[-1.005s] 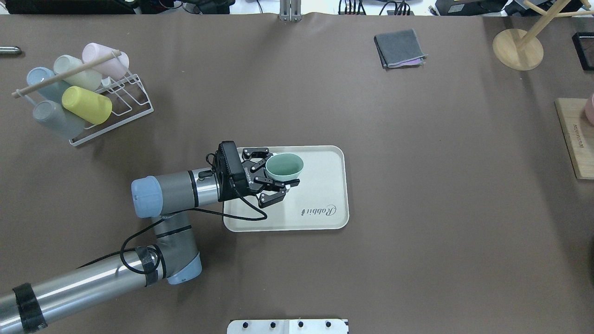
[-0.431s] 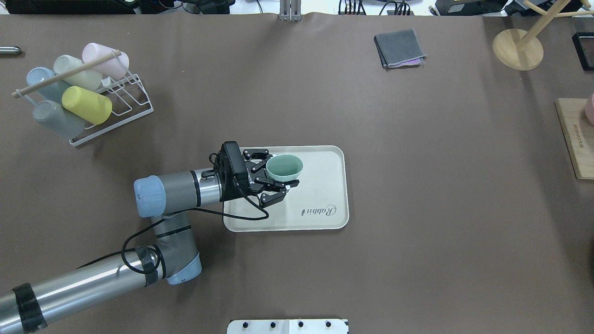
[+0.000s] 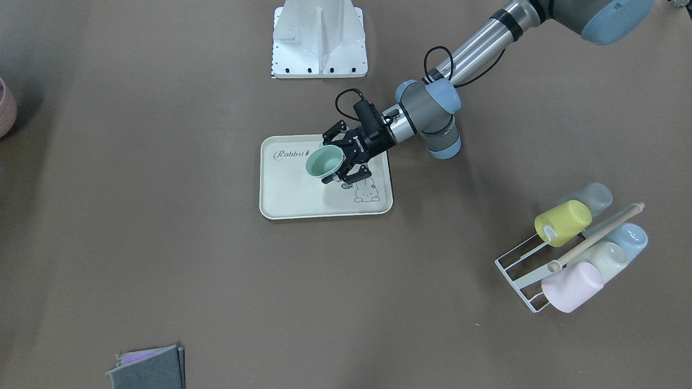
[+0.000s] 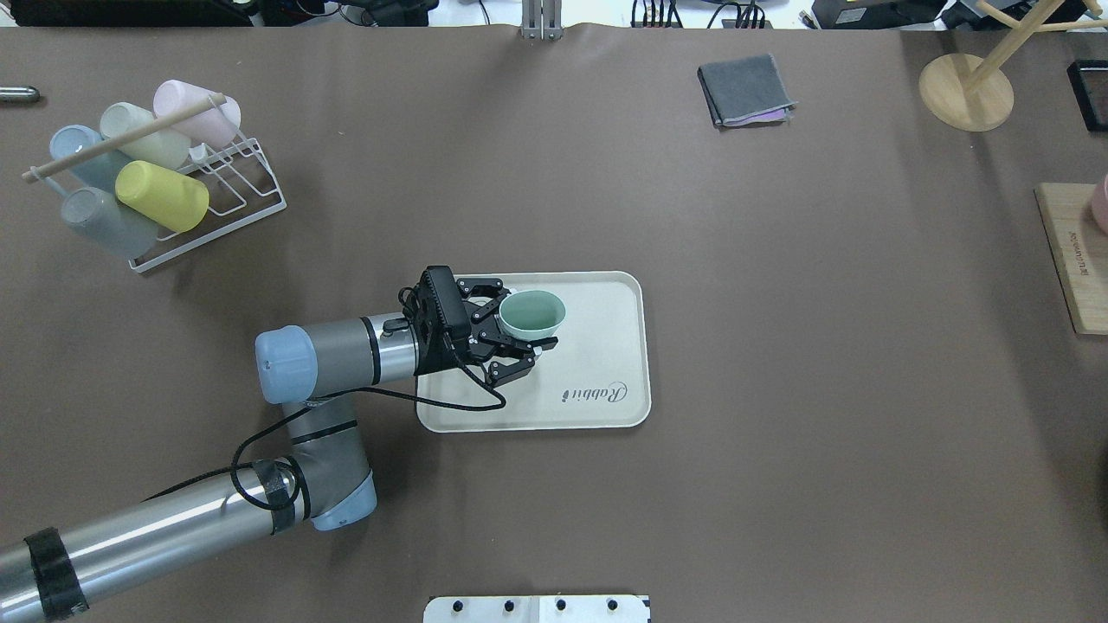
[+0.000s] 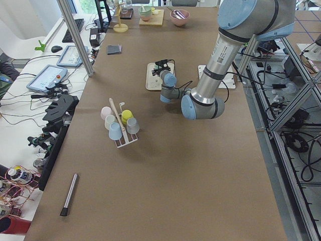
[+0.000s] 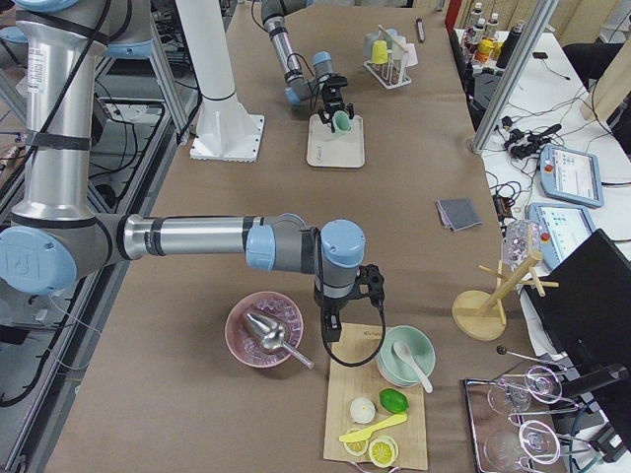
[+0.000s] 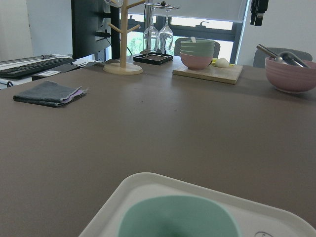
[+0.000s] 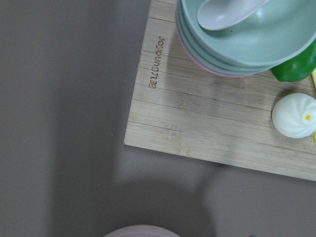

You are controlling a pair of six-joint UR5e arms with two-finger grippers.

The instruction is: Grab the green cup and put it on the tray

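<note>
The green cup [image 4: 535,313] is a mint tumbler, mouth up and a little tilted, over the middle of the cream tray [image 4: 606,346] marked "Rabbit". My left gripper [image 4: 519,322] comes in from the left and is shut on the cup, one finger on each side. From the front, the cup [image 3: 323,162] sits in the gripper [image 3: 334,161] over the tray [image 3: 292,200]. The left wrist view shows the cup's rim [image 7: 177,217] and the tray's edge [image 7: 118,195]. I cannot tell whether the cup touches the tray. My right gripper [image 6: 340,315] is open.
A white wire rack [image 4: 229,195] with several pastel cups, one yellow [image 4: 162,195], stands at the far left. A folded grey cloth [image 4: 744,89], a wooden stand [image 4: 965,91] and a wooden board [image 4: 1073,255] with stacked bowls [image 8: 247,44] are on the right.
My left wrist has shifted slightly down toward the tray. The green cup stays gripped in about the same spot and looks a little lower.
</note>
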